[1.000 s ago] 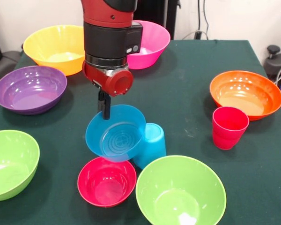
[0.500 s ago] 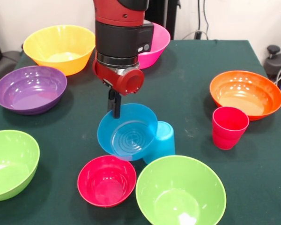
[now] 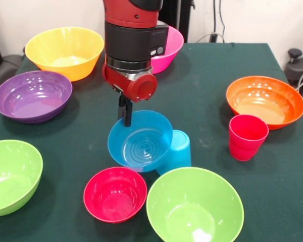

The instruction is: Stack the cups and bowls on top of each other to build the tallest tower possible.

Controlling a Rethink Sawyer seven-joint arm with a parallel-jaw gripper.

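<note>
My gripper point(image 3: 124, 117) hangs from the red and black arm over the middle of the table, shut on the far-left rim of the small blue bowl point(image 3: 141, 143). That bowl is tilted, its inside facing the camera. Its right edge overlaps the light blue cup point(image 3: 179, 151), which stands just behind it. A small red bowl point(image 3: 114, 194) sits upright on the cloth right below the blue bowl. The red-pink cup point(image 3: 247, 136) stands alone at the right. No stack of pieces shows apart from the blue bowl against the blue cup.
Large bowls ring the green cloth: lime green point(image 3: 194, 206) at the front, another lime green point(image 3: 10, 176) at front left, purple point(image 3: 33, 96) at the left, yellow-orange point(image 3: 65, 50) and pink point(image 3: 170, 44) at the back, orange point(image 3: 265, 101) at the right.
The gripper has carried the blue bowl to the right. The light blue cup has shifted right along with it. The other bowls and the red-pink cup have not moved.
</note>
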